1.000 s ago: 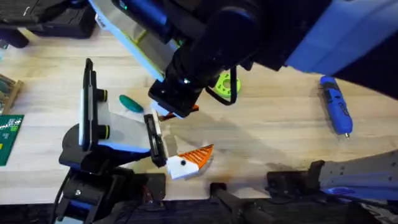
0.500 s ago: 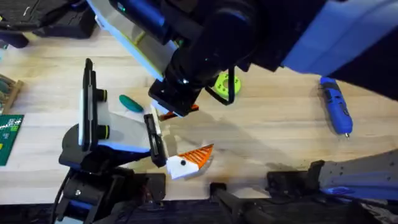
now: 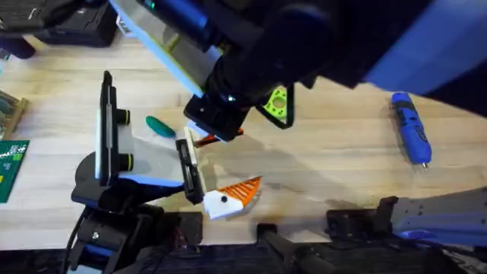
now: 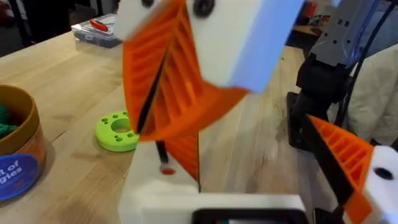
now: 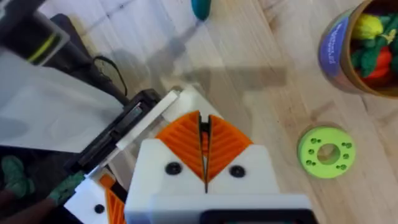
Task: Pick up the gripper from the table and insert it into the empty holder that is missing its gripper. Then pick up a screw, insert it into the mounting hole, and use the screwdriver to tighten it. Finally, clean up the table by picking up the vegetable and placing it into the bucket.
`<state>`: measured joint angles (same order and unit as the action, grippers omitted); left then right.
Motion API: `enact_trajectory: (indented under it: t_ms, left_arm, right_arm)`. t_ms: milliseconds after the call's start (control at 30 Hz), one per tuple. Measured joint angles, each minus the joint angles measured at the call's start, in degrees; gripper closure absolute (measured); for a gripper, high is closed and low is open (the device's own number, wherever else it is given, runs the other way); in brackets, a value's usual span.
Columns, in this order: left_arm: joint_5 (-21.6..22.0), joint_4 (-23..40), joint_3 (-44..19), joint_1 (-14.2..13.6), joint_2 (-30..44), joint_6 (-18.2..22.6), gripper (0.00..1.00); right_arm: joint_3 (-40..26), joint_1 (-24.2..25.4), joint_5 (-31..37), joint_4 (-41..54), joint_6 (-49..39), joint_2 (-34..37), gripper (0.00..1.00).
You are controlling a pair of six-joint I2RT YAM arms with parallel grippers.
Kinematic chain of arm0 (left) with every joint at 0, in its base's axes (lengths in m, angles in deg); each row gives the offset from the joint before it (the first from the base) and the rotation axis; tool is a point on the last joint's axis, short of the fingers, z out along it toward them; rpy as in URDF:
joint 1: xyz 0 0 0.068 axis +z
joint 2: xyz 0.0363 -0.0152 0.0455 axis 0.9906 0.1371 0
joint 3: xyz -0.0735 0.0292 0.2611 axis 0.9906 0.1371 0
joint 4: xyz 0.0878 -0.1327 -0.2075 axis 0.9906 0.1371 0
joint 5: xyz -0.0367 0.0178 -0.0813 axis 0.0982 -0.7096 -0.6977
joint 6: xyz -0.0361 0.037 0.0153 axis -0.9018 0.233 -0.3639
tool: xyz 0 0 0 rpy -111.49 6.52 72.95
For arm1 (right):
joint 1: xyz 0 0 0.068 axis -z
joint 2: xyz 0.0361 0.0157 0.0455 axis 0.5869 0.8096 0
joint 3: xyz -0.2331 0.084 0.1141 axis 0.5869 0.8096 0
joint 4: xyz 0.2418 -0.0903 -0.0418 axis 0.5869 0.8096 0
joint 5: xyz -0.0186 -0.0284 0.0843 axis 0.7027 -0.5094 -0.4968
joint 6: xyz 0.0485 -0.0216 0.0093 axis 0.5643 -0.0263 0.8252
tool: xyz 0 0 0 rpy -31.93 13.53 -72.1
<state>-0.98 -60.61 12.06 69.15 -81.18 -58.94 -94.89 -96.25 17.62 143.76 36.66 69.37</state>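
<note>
Pinching a thin dark rod [image 4: 152, 93], probably the screw, between the orange pads [image 5: 180, 143] of the right gripper [image 5: 204, 127], pressed almost flat together, and hanging low over the white holder [image 4: 161, 186]. Shifted only a little toward the lime-green ring [image 3: 276, 103] since a second ago, so judged as fine aiming at the mounting hole, not tightening, with the screwdriver [image 3: 411, 129] lying well apart. Noted near the front edge of the table [image 3: 327, 167], just beside the left arm's black bar: that arm's other finger, white with an orange ribbed pad and one black hole, unmoved, already mounted.
</note>
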Motion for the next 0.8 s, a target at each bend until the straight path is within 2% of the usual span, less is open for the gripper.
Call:
enact_trajectory:
  t_ms: [267,800]
  left_arm:
    - [0.0,-0.02,0.0,0.0,0.0,0.0,0.014]
    - [0.0,-0.02,0.0,-0.02,-0.02,0.0,0.014]
  right_arm:
    - [0.0,0.0,0.17,0.02,0.0,-2.79,0.996]
    - [-0.02,-0.07,-0.83,0.26,0.28,-2.5,0.996]
